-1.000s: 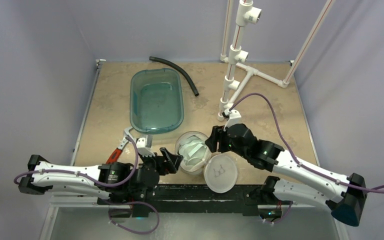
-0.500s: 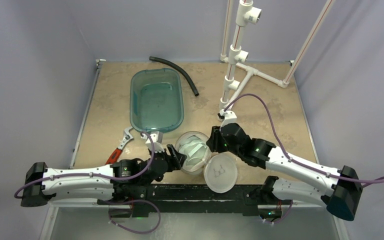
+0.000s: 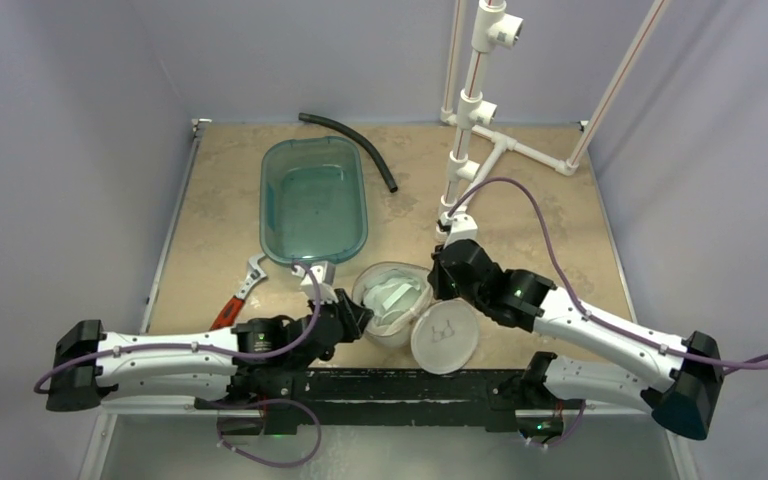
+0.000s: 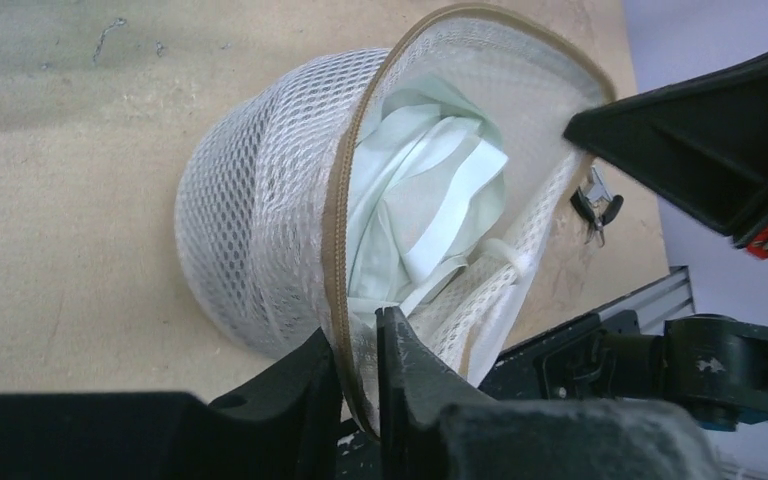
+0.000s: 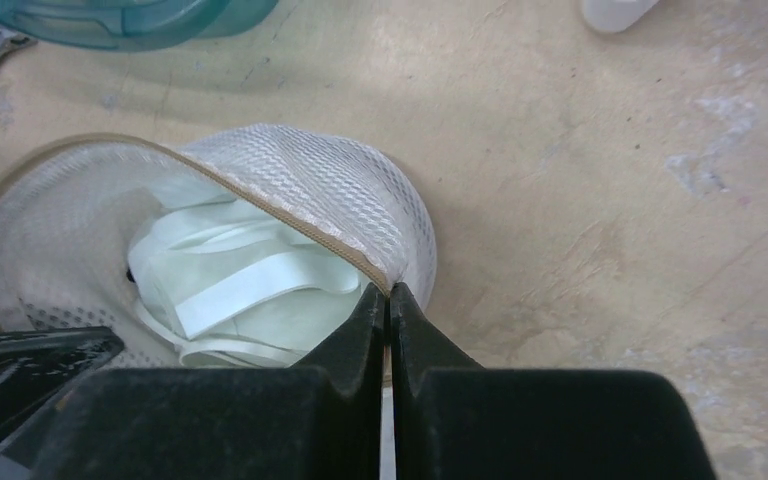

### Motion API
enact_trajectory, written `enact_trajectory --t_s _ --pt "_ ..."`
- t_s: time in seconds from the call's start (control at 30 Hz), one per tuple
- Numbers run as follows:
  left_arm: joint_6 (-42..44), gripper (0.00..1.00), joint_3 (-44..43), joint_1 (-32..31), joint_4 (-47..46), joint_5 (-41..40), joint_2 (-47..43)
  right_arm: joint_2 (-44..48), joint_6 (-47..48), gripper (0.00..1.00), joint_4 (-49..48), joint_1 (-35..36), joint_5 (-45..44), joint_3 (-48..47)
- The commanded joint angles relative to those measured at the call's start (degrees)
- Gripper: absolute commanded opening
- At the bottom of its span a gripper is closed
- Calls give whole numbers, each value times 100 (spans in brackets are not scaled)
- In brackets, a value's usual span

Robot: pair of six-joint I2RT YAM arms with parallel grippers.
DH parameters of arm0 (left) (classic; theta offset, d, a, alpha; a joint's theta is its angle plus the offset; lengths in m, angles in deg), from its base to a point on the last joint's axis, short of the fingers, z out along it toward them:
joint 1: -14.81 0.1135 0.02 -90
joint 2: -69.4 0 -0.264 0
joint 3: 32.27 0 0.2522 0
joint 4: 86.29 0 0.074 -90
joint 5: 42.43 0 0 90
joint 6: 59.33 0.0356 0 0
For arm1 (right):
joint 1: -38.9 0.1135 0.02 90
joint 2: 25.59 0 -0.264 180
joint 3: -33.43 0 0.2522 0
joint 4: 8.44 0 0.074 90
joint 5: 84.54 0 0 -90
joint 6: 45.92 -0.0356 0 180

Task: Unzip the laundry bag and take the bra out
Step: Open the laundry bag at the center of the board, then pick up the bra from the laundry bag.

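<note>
The laundry bag (image 3: 388,322) is a white mesh drum standing open at the table's near middle, its round lid (image 3: 444,337) with a black bra outline flipped down to the right. A pale mint bra (image 4: 430,200) with white straps lies folded inside. My left gripper (image 4: 357,340) is shut on the bag's tan zip rim and mesh wall at its near-left side. On the opposite side my right gripper (image 5: 388,292) is shut, its tips pinching the rim (image 5: 290,225). A small black and metal thing lies on the table to the right of the bag.
A teal plastic tub (image 3: 313,200) stands just behind the bag. A red-handled wrench (image 3: 242,289) lies left of it. A black hose (image 3: 350,145) and a white pipe frame (image 3: 475,120) are at the back. The table's black front rail (image 3: 400,385) runs close under the bag.
Both grippers have gone from open to shut on opposite sides of the bag's rim. The left arm moved in to the right, and the bag mouth and lid shifted slightly.
</note>
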Motion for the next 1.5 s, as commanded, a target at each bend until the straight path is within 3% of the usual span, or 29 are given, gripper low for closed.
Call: enact_trajectory --t_s 0.0,0.07,0.23,0.37,0.43,0.67,0.83,1.0,1.47 --pt "257 11 -80 23 -646 43 430 95 300 0 715 -3 -697 -584" --pt "286 0 -161 20 -714 109 685 113 333 0 899 6 -818 -710" --pt "203 0 -169 23 -897 280 956 174 322 0 1094 -2 -874 -890" --pt "238 0 -193 21 -873 303 911 212 404 43 1094 6 -867 -1230" --pt "259 0 -231 26 -852 301 871 321 405 50 1107 7 -655 -1450" --pt "240 0 -289 26 -1021 297 928 450 895 51 464 93 1041 -1701" --pt "195 0 -364 25 -1044 305 991 -230 827 52 697 913 219 -1576" --pt "133 0 -347 21 -953 241 878 -450 606 67 463 925 -96 -1143" --pt "125 0 -307 26 -1001 311 842 -1188 339 87 346 931 -379 -726"
